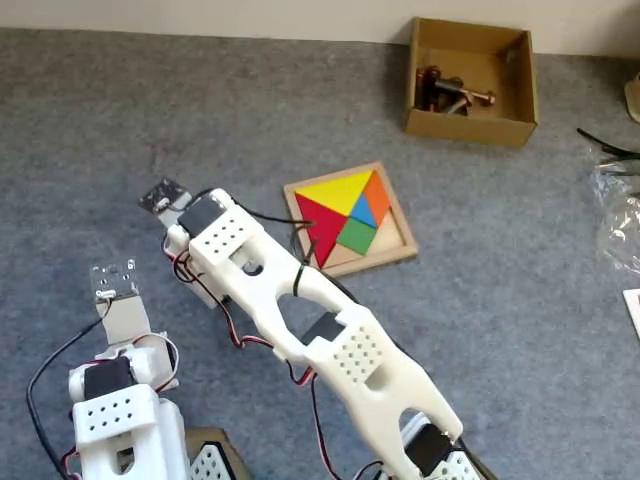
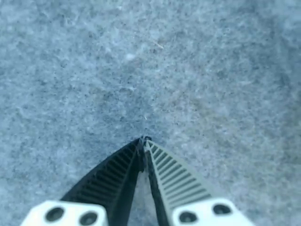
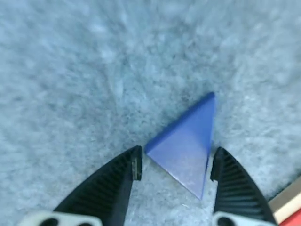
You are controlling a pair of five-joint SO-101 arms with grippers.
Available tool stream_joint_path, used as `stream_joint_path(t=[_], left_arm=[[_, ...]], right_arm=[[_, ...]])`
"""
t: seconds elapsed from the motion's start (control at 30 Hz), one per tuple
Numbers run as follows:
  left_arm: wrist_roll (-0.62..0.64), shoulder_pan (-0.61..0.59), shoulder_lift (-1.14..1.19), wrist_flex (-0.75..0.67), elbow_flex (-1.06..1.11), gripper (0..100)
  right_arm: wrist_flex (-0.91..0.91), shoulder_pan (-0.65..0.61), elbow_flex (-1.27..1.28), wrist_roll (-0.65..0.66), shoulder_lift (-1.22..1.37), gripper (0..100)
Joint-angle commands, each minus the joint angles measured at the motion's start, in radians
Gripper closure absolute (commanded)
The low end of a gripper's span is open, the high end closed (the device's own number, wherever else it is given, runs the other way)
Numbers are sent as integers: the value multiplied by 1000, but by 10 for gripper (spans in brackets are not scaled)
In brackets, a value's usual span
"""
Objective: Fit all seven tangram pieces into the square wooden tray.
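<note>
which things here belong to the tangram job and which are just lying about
job: square wooden tray holding coloured pieces; loose blue triangle piece; right gripper, open either side of it

lying about: brown cardboard box of metal bits; clear plastic bag

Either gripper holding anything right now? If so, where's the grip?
Nothing held. The right gripper is open, fingers either side of the flat blue triangular tangram piece lying on the grey carpet; the left gripper is shut, empty.

- Grey, felt-like cloth covers the whole table (image 1: 520,340).
- A pale wall (image 1: 200,14) strip runs along 12 o'clock.
- An open cardboard box (image 1: 468,128) sits at 1 o'clock.
- Clear plastic bag (image 1: 620,228) at 3 o'clock.
</note>
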Motion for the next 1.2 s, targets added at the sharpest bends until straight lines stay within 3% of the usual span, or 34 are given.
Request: stream_joint_path(t=[0.0,0.53,0.67,1.17], left_arm=[[11,35,-4,11,-1,995],[11,35,-4,11,-1,995],[11,35,-4,11,-1,995],[11,35,-4,11,-1,995]], right_arm=[[-10,5,-12,-18,-16,763],[-12,-4,-59,-48,12,763],[-10,-1,-85,-129,12,762],[-35,1,-85,-187,13,762]])
